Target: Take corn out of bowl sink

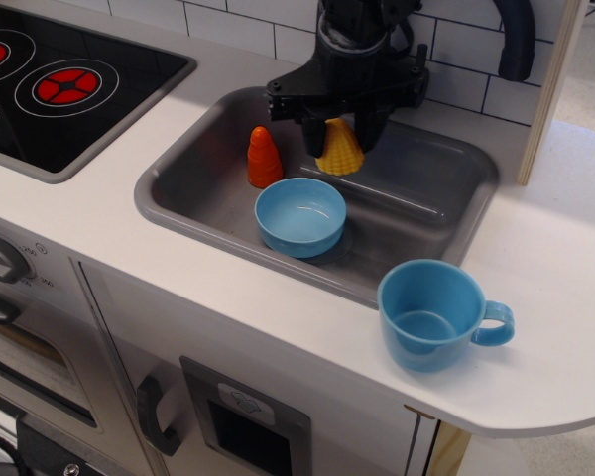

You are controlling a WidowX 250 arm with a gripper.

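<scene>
Bright, even indoor light, mostly from above. Soft glare streaks on the sink (431,188) floor and the stovetop (129,74) surface; the mug (431,315) casts a faint shadow. Focus sharp throughout, no visible edge distortion.

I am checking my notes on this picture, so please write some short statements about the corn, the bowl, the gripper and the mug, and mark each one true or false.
1. The corn lies inside the bowl. False: the gripper holds it up above the sink, and the bowl has nothing in it.
2. The gripper is shut on the corn. True.
3. The orange cone stands upright in the sink, left of the bowl. True.
4. The blue mug is in the sink. False: it stands on the white counter, in front of the sink.
5. The mug's handle points left. False: it points right.
</scene>
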